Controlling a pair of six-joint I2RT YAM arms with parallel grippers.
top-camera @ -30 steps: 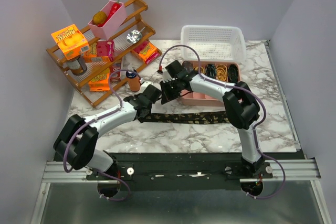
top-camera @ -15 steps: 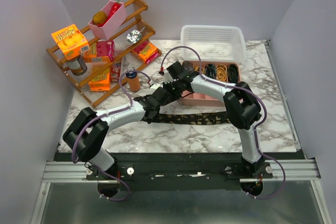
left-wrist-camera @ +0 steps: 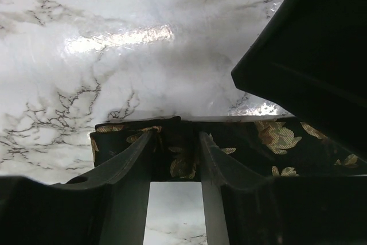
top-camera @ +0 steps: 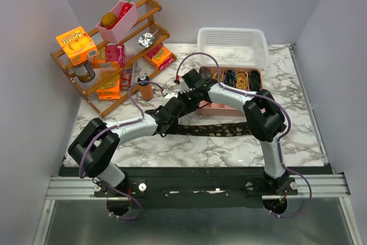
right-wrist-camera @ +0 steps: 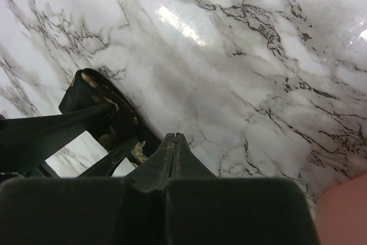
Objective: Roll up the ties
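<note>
Now | left hand newly spread at tie end | right hand pressed together

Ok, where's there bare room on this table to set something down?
Bare marble runs along the front, between the flat tie and the table's near edge, and on the right, beyond the right arm. The back is crowded: wooden rack, small bottle, white basket, pink tray. The left gripper and right gripper meet at the tie's left end.
</note>
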